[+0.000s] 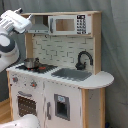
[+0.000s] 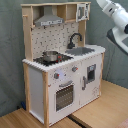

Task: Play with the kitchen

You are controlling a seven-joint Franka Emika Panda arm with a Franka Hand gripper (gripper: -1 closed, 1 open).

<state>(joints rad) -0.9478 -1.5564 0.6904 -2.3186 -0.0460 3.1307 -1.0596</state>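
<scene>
Nothing on the toy kitchen [image 1: 60, 75] appears handled yet: the pot [image 2: 50, 56] sits on the stovetop and the oven door [image 2: 65, 96] is closed. The arm [image 1: 12, 22] is held high beside the hood [image 1: 39, 27], touching nothing; its fingers are open.

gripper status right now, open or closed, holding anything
Gripper: open. It is up by the kitchen's top corner near the hood, and nothing visible is in its grasp.

Kitchen [image 1: 65, 95]: matt white panels, pale wood frame; pot [image 2: 50, 56] shiny metal; faucet [image 1: 83, 59] glossy black.
</scene>
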